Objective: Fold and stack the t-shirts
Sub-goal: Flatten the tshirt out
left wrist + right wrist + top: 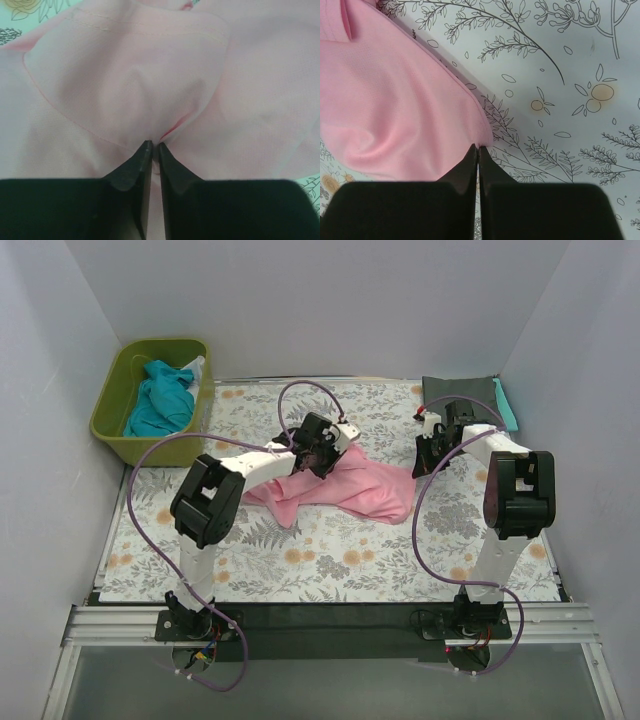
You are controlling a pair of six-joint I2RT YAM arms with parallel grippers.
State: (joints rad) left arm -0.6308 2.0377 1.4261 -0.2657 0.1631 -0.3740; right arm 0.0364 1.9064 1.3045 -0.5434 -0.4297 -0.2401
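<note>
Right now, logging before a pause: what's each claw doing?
Left claw: closed, pinching a bunch of the pink t-shirt.
Right claw: closed on the pink t-shirt's edge.

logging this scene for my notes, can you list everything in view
pink t-shirt: 1, pink, crumpled mid-table on the cloth
teal t-shirt: 1 bundle, teal, inside the tub
dark grey t-shirt: 1, dark grey, lying flat at the far right corner
teal strip: 1, teal, along the dark grey t-shirt's right side, too little showing to tell what it is
tub: 1, olive green, far left corner
table cloth: 1, white with floral print, covering the table
left claw: 1, black, shut on bunched pink t-shirt fabric
right claw: 1, black, shut at the pink t-shirt's edge, apparently pinching it
</note>
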